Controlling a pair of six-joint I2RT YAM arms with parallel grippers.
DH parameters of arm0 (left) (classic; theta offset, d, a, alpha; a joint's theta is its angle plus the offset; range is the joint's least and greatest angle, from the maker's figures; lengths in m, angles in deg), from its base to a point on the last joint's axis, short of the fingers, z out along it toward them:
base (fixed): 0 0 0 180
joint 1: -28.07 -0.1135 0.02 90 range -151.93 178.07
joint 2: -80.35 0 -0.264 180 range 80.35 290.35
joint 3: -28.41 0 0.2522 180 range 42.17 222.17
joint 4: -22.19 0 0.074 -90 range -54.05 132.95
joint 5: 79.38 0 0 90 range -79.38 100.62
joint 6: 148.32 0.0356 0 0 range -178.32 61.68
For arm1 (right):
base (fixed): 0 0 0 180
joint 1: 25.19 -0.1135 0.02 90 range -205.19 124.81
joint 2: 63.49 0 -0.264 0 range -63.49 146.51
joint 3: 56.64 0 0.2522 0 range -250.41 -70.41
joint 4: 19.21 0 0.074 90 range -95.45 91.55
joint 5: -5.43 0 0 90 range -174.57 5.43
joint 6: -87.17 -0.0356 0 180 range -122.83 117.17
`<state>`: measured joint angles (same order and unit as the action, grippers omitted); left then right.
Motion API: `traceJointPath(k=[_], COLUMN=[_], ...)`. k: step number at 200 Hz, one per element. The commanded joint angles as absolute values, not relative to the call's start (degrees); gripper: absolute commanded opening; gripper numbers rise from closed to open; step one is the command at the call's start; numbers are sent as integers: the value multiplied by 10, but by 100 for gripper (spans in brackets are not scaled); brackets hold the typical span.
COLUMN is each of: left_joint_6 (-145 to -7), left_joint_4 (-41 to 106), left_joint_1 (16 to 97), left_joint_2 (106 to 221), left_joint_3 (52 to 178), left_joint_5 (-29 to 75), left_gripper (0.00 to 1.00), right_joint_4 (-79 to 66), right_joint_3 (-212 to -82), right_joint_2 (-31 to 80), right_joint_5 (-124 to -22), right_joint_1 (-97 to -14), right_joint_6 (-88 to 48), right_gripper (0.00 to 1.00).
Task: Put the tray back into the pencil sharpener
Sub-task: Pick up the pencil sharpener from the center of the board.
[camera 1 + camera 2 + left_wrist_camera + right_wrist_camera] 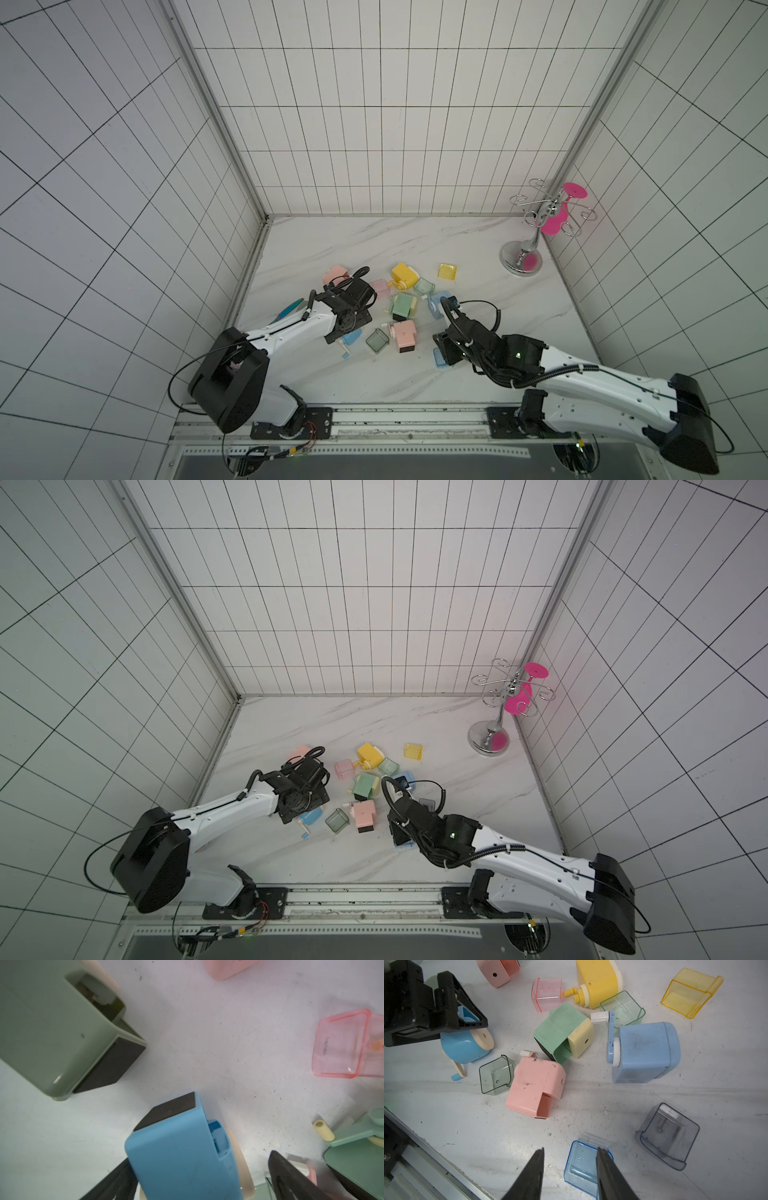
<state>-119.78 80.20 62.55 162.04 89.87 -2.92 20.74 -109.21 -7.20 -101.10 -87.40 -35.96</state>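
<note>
1. Under the right gripper, the clear blue plastic tray lies on the white marbled table, apart from the pile and apparently open side up.
2. Right claw is released: one finger sits over the tray's inside, the other outside its wall, and nothing is pinched.
3. Left gripper is spread wide astride the bright blue sharpener with cream face, not clamped.
4. Tray is likely light, thin-walled, slick and rigid. Pinch one side wall near the rim, gently.
5. Blue tray looks empty, as do the clear green tray, pink tray and yellow tray. Smoky grey tray shows dark smudges.
</note>
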Motion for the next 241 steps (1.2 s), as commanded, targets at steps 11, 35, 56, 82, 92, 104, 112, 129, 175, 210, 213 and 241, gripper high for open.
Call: traceJointPath(k=[11, 35, 56, 82, 92, 104, 112, 129, 175, 210, 213, 241], left_joint_6=[-1201, -1188, -1170, -1145, -1140, -1135, -1131, -1125, -1104, -1083, -1082, -1072], left_joint_4=[786, 792, 801, 816, 819, 820, 819, 818, 822, 818, 818, 815], left_joint_1=[616, 615, 615, 615, 615, 615, 615, 615, 616, 616, 616, 616], left_joint_2=[1641, 1660, 1679, 1700, 1704, 1706, 1706, 1703, 1688, 1669, 1667, 1652], left_joint_3=[892, 897, 905, 920, 923, 922, 921, 918, 915, 909, 909, 903], left_joint_5=[-27, -28, -30, -26, -25, -23, -22, -23, -38, -45, -46, -53], left_gripper=[97, 97, 97, 97, 97, 94, 92, 88, 71, 61, 61, 60], right_joint_4=[203, 203, 204, 204, 203, 203, 204, 203, 203, 203, 204, 204], right_joint_3=[-1078, -1078, -1078, -1078, -1078, -1078, -1078, -1078, -1079, -1080, -1080, -1080], right_joint_2=[-72, -73, -74, -76, -76, -75, -75, -75, -73, -74, -73, -74], right_joint_5=[-1007, -1006, -1005, -1004, -1003, -1003, -1002, -1002, -1000, -999, -999, -998], right_joint_1=[-868, -868, -869, -868, -868, -868, -868, -868, -868, -868, -868, -868], right_joint_6=[-366, -366, -366, -367, -367, -368, -368, -368, -367, -366, -367, -366], right_gripper=[44, 44, 44, 44, 44, 44, 44, 43, 43, 43, 43, 43])
